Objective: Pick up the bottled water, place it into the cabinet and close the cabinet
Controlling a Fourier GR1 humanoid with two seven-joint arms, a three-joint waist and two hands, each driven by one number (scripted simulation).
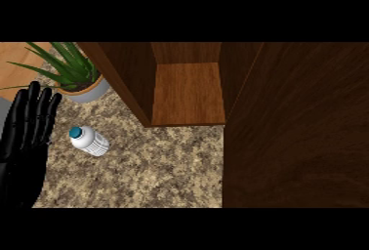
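Observation:
A small white water bottle with a teal cap lies tilted on the speckled granite counter, left of centre. Behind it and to the right stands the wooden cabinet, its inside shelf showing. Its dark door is swung open and fills the right side of the head view. My left hand rests open at the left edge, fingers straight and pointing up, a short way left of the bottle and apart from it. My right hand does not show.
A potted green plant in a grey pot stands at the back left, just beyond my left hand and beside the cabinet's left wall. The open door blocks the counter's right side.

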